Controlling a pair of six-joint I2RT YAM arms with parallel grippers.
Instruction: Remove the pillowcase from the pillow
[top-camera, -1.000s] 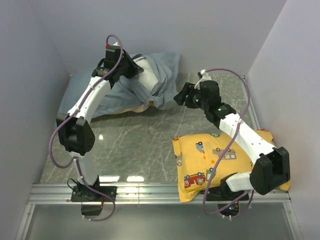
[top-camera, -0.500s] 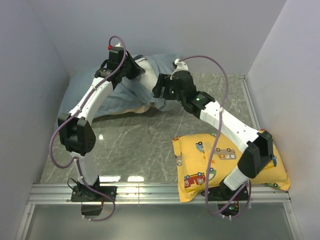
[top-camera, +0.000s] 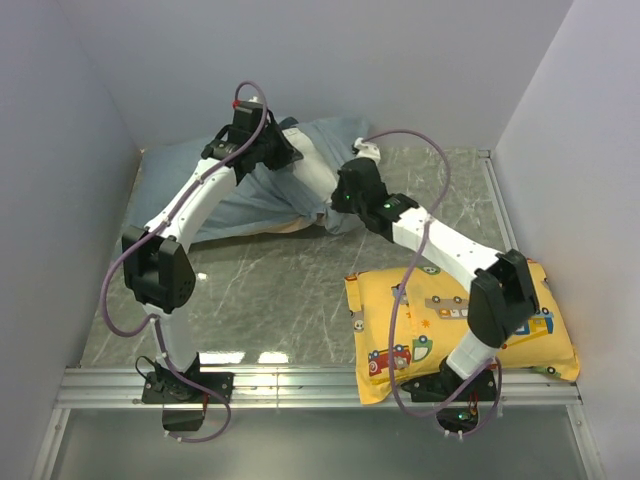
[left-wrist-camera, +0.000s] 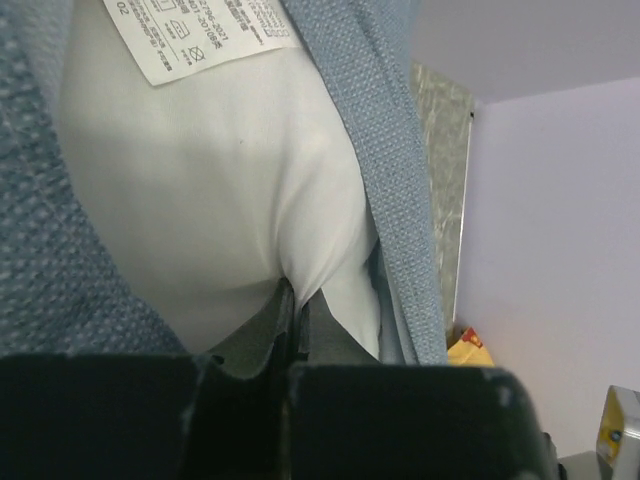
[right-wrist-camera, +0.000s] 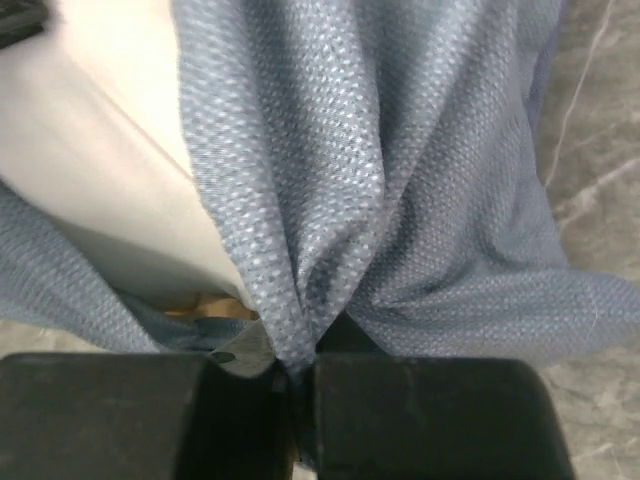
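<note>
While left fingers (left-wrist-camera: 280, 340) pinch the white pillow (left-wrist-camera: 220, 200), right fingers (right-wrist-camera: 285, 385) pinch the blue pillowcase (right-wrist-camera: 400, 200) — tag (left-wrist-camera: 200, 30) too tiny to read.

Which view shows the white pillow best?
Left wrist: the pillow fills the middle of the frame, bare, label showing, pinched by the left gripper. Right wrist shows a white patch beside the pillowcase; the top view, a small one between the grippers.

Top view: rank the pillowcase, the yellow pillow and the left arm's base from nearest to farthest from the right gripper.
1. pillowcase: at the back, pinched in the fingers of the right gripper.
2. yellow pillow: front right, beneath that arm.
3. left arm's base: front-left edge.
</note>
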